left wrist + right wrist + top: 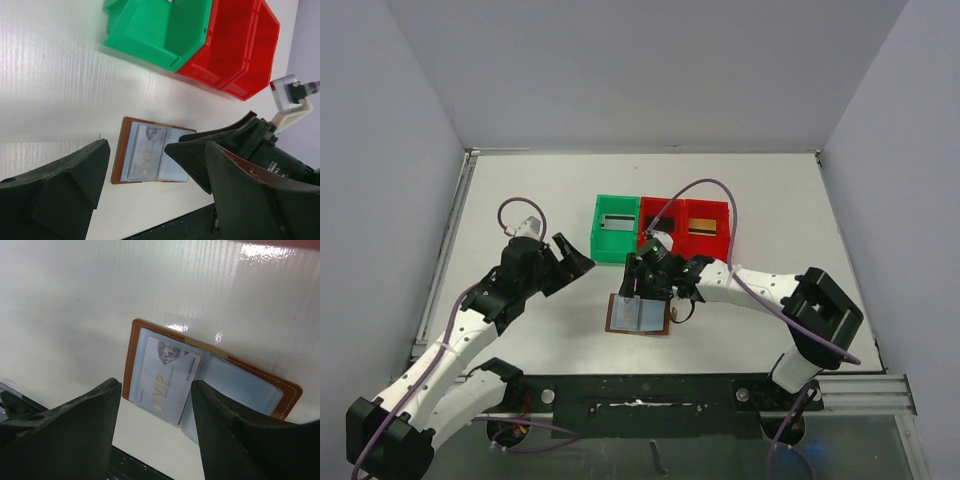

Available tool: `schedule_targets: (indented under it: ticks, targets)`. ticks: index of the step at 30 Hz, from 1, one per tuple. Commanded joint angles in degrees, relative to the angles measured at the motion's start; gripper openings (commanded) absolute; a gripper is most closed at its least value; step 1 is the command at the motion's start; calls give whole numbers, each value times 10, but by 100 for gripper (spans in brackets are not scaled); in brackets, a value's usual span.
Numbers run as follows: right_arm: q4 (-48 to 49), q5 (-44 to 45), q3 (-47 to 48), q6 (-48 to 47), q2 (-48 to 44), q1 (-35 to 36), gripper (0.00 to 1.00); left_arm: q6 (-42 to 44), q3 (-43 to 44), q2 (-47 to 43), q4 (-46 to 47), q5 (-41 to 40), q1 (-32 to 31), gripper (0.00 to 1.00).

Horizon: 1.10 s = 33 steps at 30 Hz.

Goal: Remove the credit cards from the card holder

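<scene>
Hovering mid-frame: right gripper (638, 285) (jaws parted, empty) over open card holder (638, 318). Left gripper (570, 262) wide, empty, left of centre. Extraction step: credit card (167, 385) in left pocket. Next: pinch exposed edge, slide out.

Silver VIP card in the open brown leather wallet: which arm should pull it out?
Right. The right gripper hangs directly over the open brown leather wallet, open jaws straddling the silver VIP card. The left gripper, also open, hovers off to the wallet's left, apart from it.
</scene>
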Motion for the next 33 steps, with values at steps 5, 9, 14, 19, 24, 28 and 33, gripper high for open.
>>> schedule_targets:
  ticks: [5, 9, 14, 19, 24, 28, 33]
  targets:
    - [-15, 14, 24, 19, 31, 12, 52, -1, -12, -41, -3, -31, 4, 74]
    - [43, -25, -18, 30, 15, -5, 43, 5, -22, -24, 17, 2, 4, 69]
    - [145, -99, -94, 56, 0, -37, 44, 18, -25, 6, 52, 49, 3, 63]
    - [182, -119, -132, 69, -8, -56, 48, 24, -39, 39, 93, 107, 2, 57]
    - [207, -133, -156, 81, -15, -64, 41, 18, -53, 60, 131, 144, -8, 48]
    - [223, -137, -164, 74, -30, -64, 39, 22, -60, 79, 162, 166, -19, 46]
    - [239, -148, -173, 76, -43, -64, 35, 25, -55, 135, 196, 167, -58, 44]
